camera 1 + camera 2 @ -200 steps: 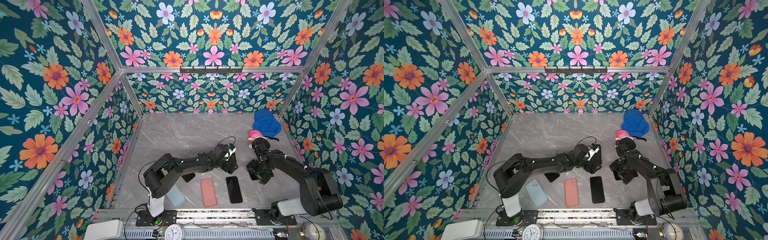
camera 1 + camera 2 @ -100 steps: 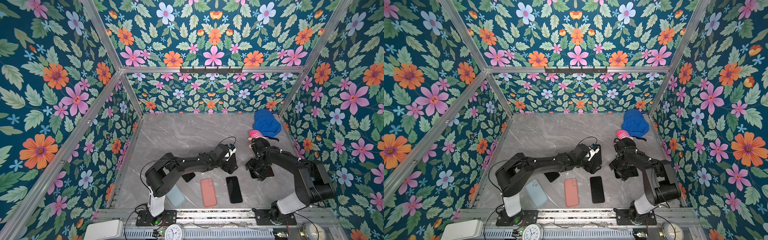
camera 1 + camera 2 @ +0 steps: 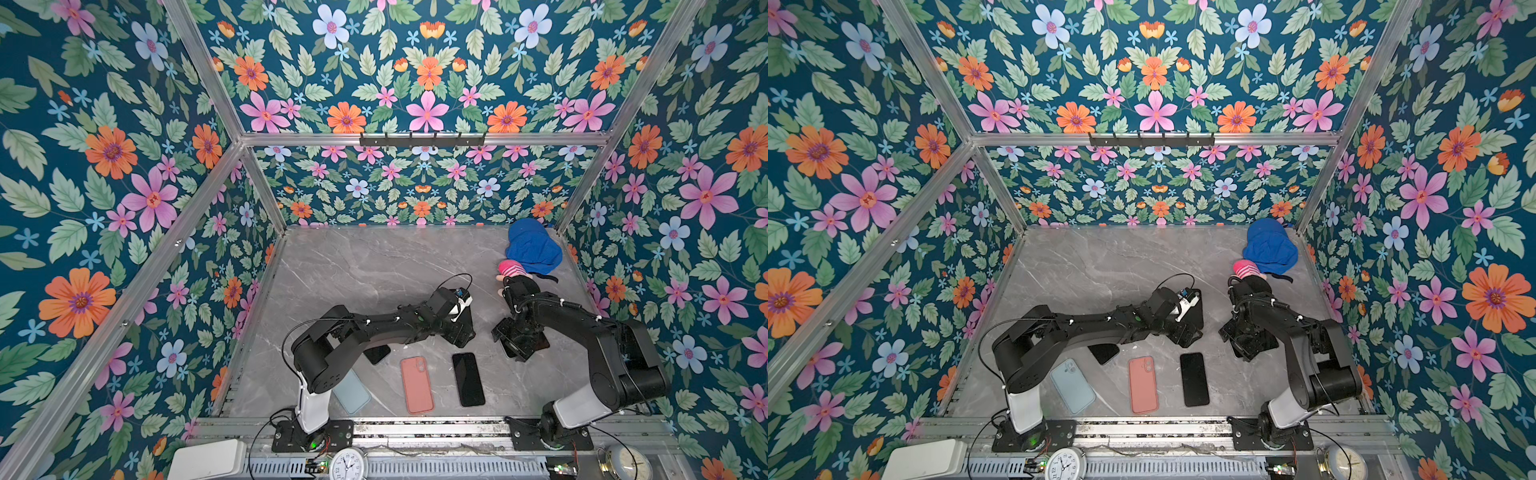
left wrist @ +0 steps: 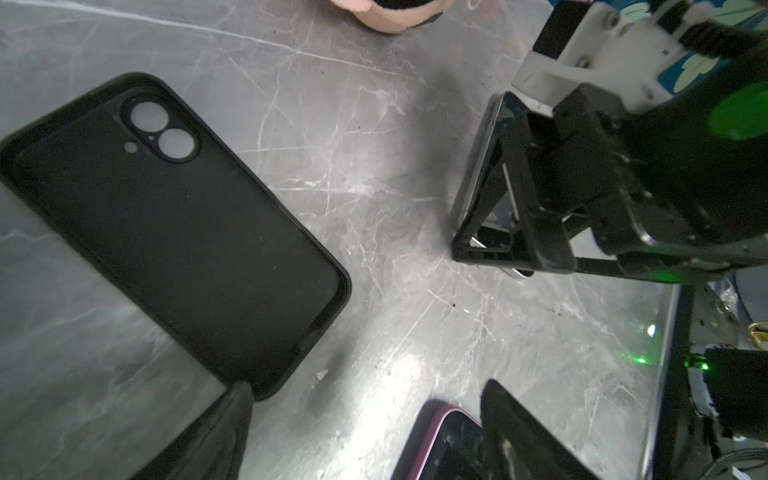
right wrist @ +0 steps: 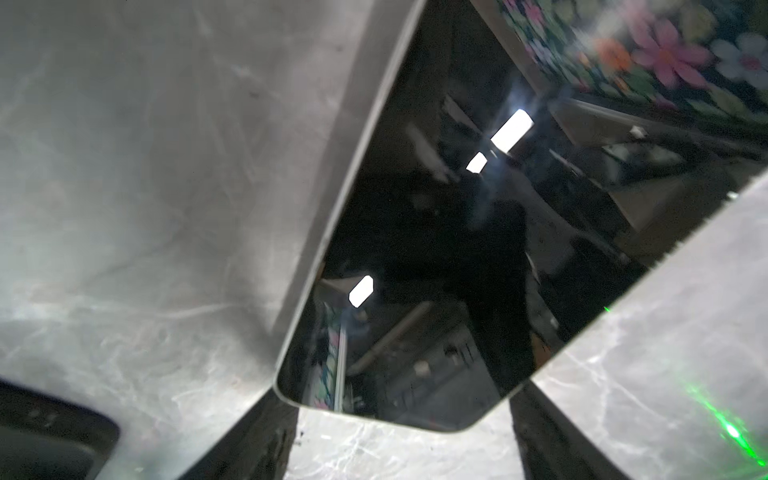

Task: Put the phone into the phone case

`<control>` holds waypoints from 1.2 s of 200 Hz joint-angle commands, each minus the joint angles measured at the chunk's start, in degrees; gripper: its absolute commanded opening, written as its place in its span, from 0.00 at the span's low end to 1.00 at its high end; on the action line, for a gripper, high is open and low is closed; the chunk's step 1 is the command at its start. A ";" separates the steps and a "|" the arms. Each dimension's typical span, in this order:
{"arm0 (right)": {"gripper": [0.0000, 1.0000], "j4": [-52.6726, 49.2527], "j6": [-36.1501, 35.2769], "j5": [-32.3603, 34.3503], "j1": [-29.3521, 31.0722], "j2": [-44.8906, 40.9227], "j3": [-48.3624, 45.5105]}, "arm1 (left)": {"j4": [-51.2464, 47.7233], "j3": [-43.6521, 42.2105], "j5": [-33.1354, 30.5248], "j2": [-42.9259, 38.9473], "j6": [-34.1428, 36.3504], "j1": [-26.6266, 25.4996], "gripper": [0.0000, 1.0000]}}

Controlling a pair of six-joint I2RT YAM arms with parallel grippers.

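Observation:
A black phone case [image 4: 174,232] lies open side up on the marble table, and only its edge [image 3: 1195,309] shows beside the left wrist in a top view. My left gripper [image 4: 365,399] hovers low next to it, open, with nothing between its fingers. The phone [image 5: 436,249], with a glossy black screen and a silver rim, is tilted with one long side raised. My right gripper [image 5: 401,399] straddles its short end, fingers against both long sides. In both top views the right gripper [image 3: 515,340] sits to the right of the left gripper [image 3: 459,332].
Near the front edge lie a light blue case [image 3: 351,390], an orange-pink case [image 3: 417,384] and a black phone [image 3: 468,379]. Another black item [image 3: 376,353] lies under the left arm. A blue cap [image 3: 532,247] and a pink plush toy [image 3: 511,268] sit at the back right.
The right arm's elbow has drawn in a little while its gripper stays at the phone. The left arm's elbow has shifted slightly to the right, while its gripper has hardly moved.

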 commanded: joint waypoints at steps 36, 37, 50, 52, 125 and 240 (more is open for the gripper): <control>0.99 -3.52 3.24 7.01 -3.50 -2.81 0.63 | -0.13 0.06 0.38 -0.34 1.17 0.16 0.88; 0.99 -3.65 3.28 7.17 -3.64 -2.81 0.70 | -0.16 0.04 0.37 -0.35 1.16 0.16 0.87; 0.99 -4.59 3.60 8.65 -5.07 -2.73 1.24 | -0.24 -0.24 0.22 -0.70 1.34 0.16 0.88; 0.99 -4.70 3.69 8.77 -5.28 -2.66 1.28 | -0.26 -0.28 0.19 -0.71 1.40 0.16 0.88; 0.94 -2.82 4.78 6.26 -6.80 5.06 3.37 | 0.17 -2.04 0.05 -1.85 1.51 0.68 0.87; 0.67 6.75 12.77 -1.37 1.42 5.03 -0.52 | 0.95 -4.81 -1.44 -4.50 0.82 1.47 0.87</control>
